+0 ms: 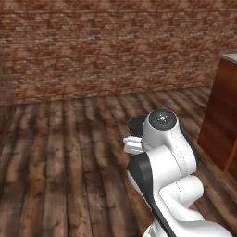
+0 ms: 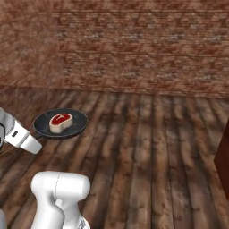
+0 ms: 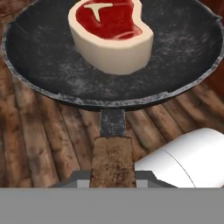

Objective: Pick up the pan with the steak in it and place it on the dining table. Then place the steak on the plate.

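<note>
The pan [image 3: 113, 57] is off any surface and carried over the wooden floor [image 2: 147, 152], so the step in hand looks like the transit toward the dining table; doing it well means keeping the pan level — the steak [image 3: 110, 35] sits loose in it, toward the far half of the bowl at about 12 o'clock from the handle [image 3: 112, 159], and any roll of the wrist could slide it to the rim. The gripper [image 3: 112, 177] is closed nearly all the way, clamped on the brown wooden handle close to where it joins the metal neck, the jaws pressing from either side at the bottom of the hand view. A grip this far from the pan's weight invites sag, so slow, smooth base motion and a steady wrist seem wise. In the right base view the pan [image 2: 60, 124] hangs at roughly 9 o'clock, with the steak [image 2: 60, 122] red side up in the middle, the hand reaching in from the left edge. In the left base view the arm [image 1: 162, 157] is folded up tight over the base, its elbow high, and a sliver of the pan [image 1: 137, 124] peeks out behind it at about 11 o'clock from the joint. A reddish-brown wood cabinet side [image 1: 222, 115] stands at 3 o'clock — possibly the table's base, though I cannot tell.
</note>
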